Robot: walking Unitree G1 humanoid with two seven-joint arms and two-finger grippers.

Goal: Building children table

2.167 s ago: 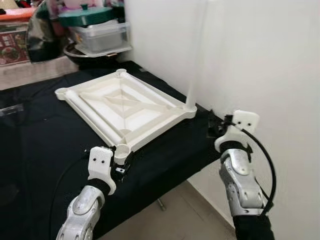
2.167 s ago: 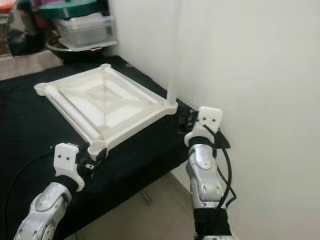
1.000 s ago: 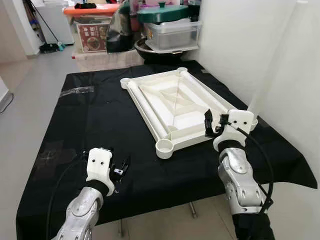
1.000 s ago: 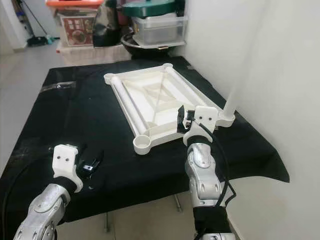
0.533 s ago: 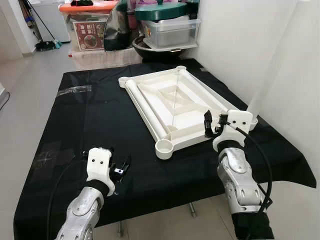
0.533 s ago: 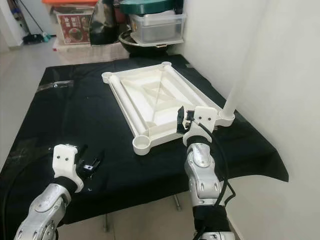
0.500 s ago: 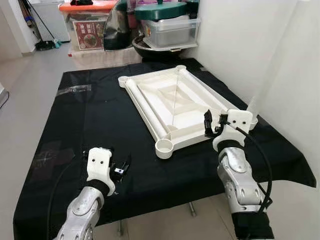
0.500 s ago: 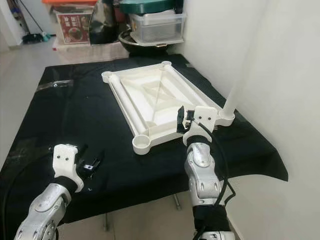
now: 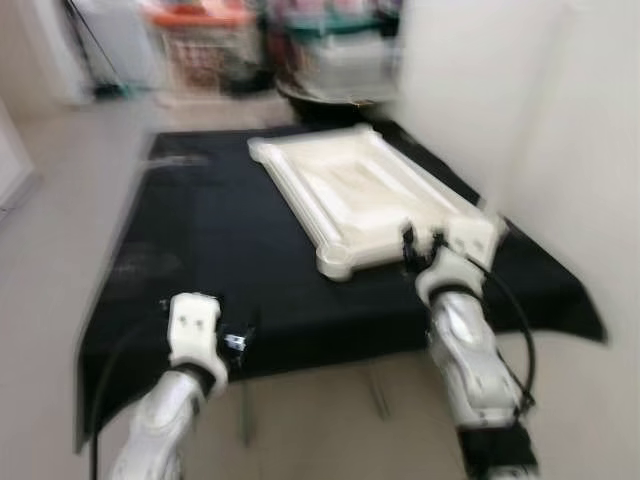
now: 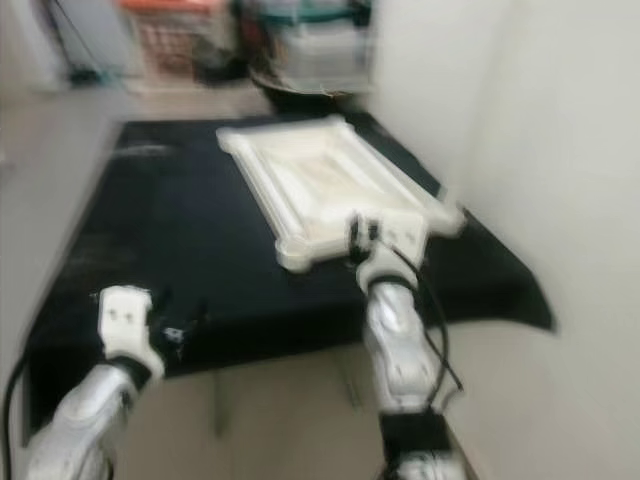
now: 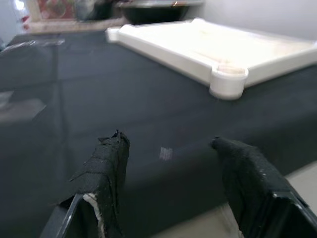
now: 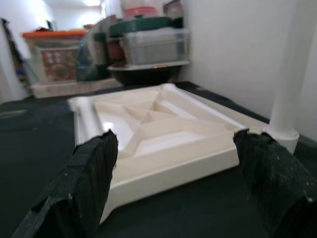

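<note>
Head views blurred; wrist views sharper.

Progress: the white tabletop (image 12: pixel 163 124) lies upside down, ribbed underside up, on the black-draped counter (image 9: pixel 190 260), toward its far right part, close to the wall. One white leg (image 12: pixel 292 74) stands upright in the corner socket on the near right side. The near left corner socket (image 11: pixel 229 82) is open and holds nothing. The two far sockets look bare in the right wrist view, though they are small there. A long white tube shape seems to lie along the left inner edge of the tabletop; too blurred in the head views to be sure it is a loose leg. Judgement: early in the build, one leg of four seated, three left to fit, then the table to be turned upright.

Pincers: the left pincer (image 11: pixel 173 183) hangs low over the near edge of the counter, well apart from the tabletop, fingers spread wide, nothing between them. The right pincer (image 12: pixel 178 178) sits just beside the near edge of the tabletop, facing across it, fingers spread wide, empty, not touching the plastic as far as can be told.

Containers: beyond the far end of the counter stand a clear plastic box (image 12: pixel 156 44) with a dark green lid, a dark bowl (image 12: pixel 143 72) beneath it, and a bin with an orange lid (image 12: pixel 52 33) further left. Contents cannot be made out.
</note>
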